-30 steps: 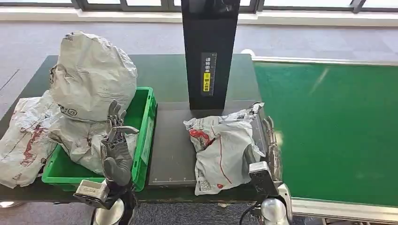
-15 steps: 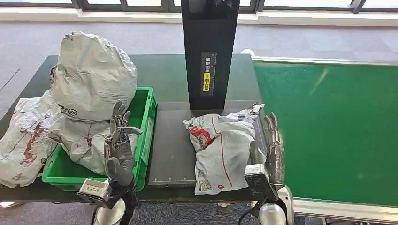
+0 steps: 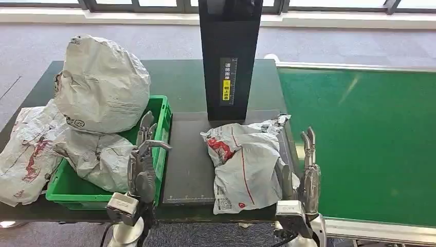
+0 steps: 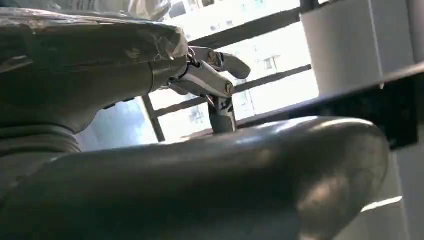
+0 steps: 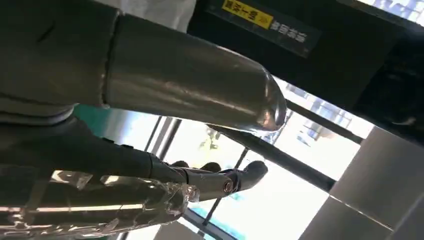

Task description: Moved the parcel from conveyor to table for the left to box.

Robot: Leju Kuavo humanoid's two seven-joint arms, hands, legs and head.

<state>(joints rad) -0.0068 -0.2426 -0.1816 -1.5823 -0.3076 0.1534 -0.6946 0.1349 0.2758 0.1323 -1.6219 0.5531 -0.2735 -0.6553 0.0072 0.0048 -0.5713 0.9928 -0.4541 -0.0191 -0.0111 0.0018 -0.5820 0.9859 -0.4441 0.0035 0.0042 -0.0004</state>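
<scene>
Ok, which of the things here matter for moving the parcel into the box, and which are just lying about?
Job:
- parcel on the dark plate
- green box
- conveyor
- left hand, open
- right hand, open

Lying about:
- bags already in the box
- bag outside the box
- black post

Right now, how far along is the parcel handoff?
Done: the parcel lies on the dark table pad, off the green conveyor. In hand: nothing; the right hand stands beside the parcel, the left hand hovers open at the green crate. Left: the left hand boxing the parcel.
</scene>
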